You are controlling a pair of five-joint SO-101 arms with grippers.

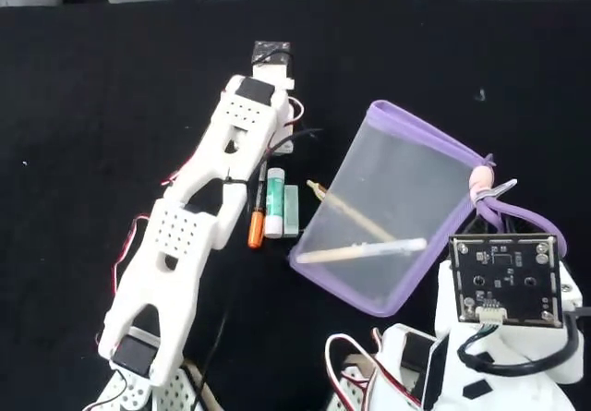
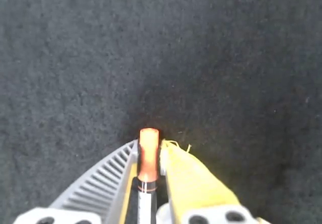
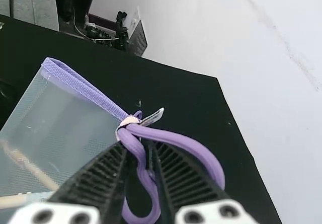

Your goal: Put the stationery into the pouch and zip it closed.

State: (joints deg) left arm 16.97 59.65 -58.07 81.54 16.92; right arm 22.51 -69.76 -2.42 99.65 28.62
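**Marker pinched at the cap end; floppy pouch tethered by its strap**

Your left end effector [image 2: 149,143] is narrow, clamped on the orange-capped marker [image 1: 256,215], and the cap pokes out past the tips. The marker sits just beside the glue stick [image 1: 274,210] and a flat pale-green block [image 1: 292,211], near the pouch's [image 1: 397,180] low corner. From these angles you can't tell whether the marker is lifted off the worktop [image 1: 92,106].

Your right end effector [image 3: 137,151] is closed on the purple strap loop [image 3: 188,146], just beside the zip pull [image 3: 154,116] at the pouch's corner.

Handling notes:
- Marker: light and rigid, with a smooth barrel. Gripped this close to the cap, the long body will likely lever and swivel. Carry it slowly.
- Pouch: thin clear film with cloth binding, limp and nearly weightless. Expect it to skate when nudged. The strap only resists a pull, not a push.
- Two pale sticks [image 1: 362,249], probably pencils, already lie inside.
- Glue stick: round, so it will roll. Take it across the middle.
- Zip pull: small. Brace the far corner before you drag it.
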